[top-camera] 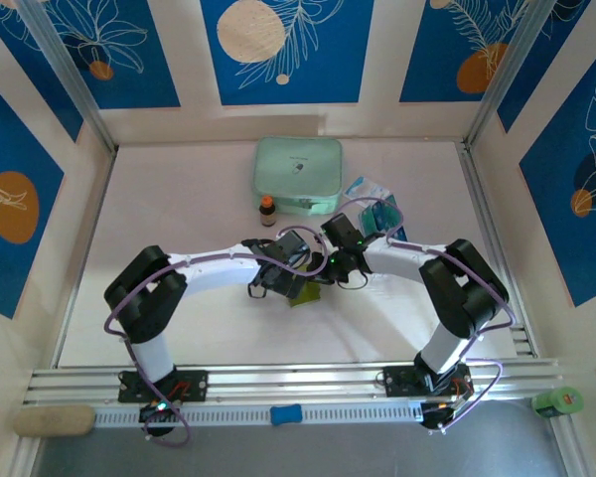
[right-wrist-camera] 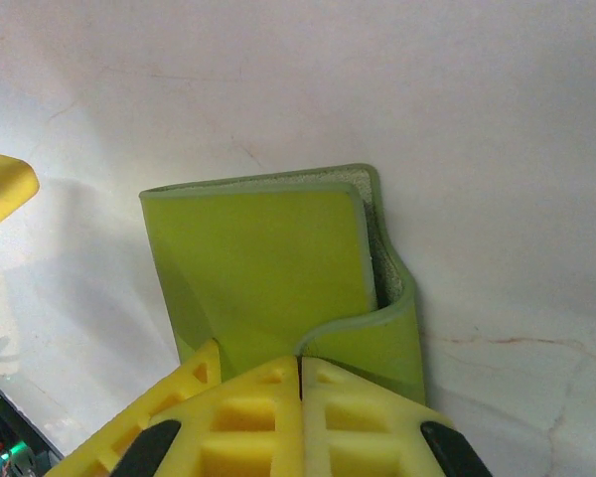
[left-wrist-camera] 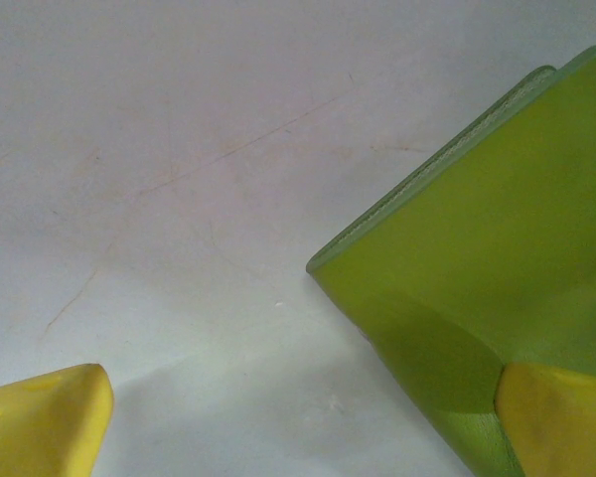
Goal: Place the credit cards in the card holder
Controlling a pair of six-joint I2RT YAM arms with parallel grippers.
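- While both arms met over the middle of the white surface (top-camera: 179, 199), the right gripper (right-wrist-camera: 300, 363) was clenched tight. Its two yellow fingers (right-wrist-camera: 248, 417) were pressed together with no gap.
- The green card holder (right-wrist-camera: 268, 268) stuck out just past those fingertips. Its near edge ran in between them, so the right gripper seemed to be pinching it by that edge.
- One green layer lay on top of another, and a curled flap rose up right by the fingertips.
- The left gripper (left-wrist-camera: 298, 397) was let go and spread wide, grasping nothing.
- One of its fingers sat over bare surface, well apart from the card holder. The other one was right up against the card holder's side, but I could not tell if they touched.
- A corner of the card holder poked into the gap between those two fingers.
- Far past both grippers lay a mint-green zip case (top-camera: 298, 176).
- A small brown bottle (top-camera: 267, 211) stood between that case and the left gripper.
- A clear packet (top-camera: 366, 189) with blue print lay past the right gripper, beside the case.
- A small blue-green patch lay just beside the packet, on the side nearer the right gripper. It looked like the credit cards (top-camera: 380, 214), though it was too small to be sure.
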